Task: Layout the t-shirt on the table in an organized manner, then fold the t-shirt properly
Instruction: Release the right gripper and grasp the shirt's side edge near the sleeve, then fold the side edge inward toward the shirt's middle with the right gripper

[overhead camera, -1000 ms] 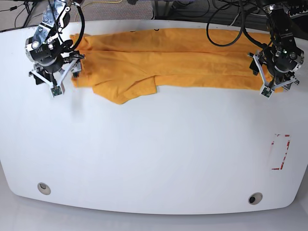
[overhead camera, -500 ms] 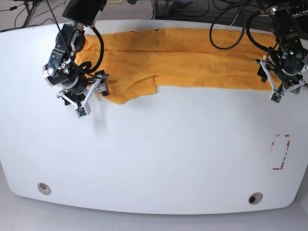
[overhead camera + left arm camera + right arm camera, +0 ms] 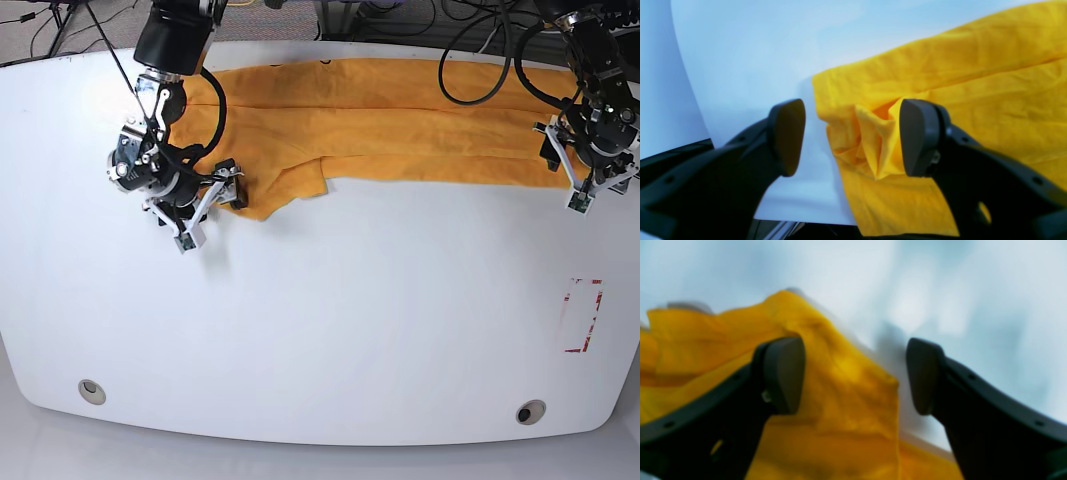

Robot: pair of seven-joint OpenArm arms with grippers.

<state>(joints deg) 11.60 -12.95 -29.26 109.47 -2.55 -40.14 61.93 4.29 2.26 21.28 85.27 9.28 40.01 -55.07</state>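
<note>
White desk (image 3: 320,330) fills nearly all of my base view, glossy and bare across its near half apart from two grey grommet holes (image 3: 91,391) and a red-taped rectangle (image 3: 583,316) off to one side. Along the far edge lies the t-shirt (image 3: 400,125), already doubled lengthwise into a long orange-yellow band, with one flap, probably a sleeve, hanging down out of the band toward me.

I have the right end effector (image 3: 195,205) right at that flap. Its wrist view is blurred, but the jaws stand apart, one finger over the cloth and the other over bare desk, so they straddle the flap's corner without pinching it. I read this as the approach to a grasp: that stray piece spoils the straight lower edge and has to be tucked in before any cross fold.

The left end effector (image 3: 590,180) sits at the opposite end of the band. Its jaws are spread too, nothing held, with a bunched, puckered corner of the t-shirt (image 3: 870,146) lying between them beside the desk edge. My guess is that this arm waits there to anchor or lift that end once the flap is dealt with.

Thin cotton like this will likely slip or drag the layer beneath, so I judge a low, firm pinch is called for.
</note>
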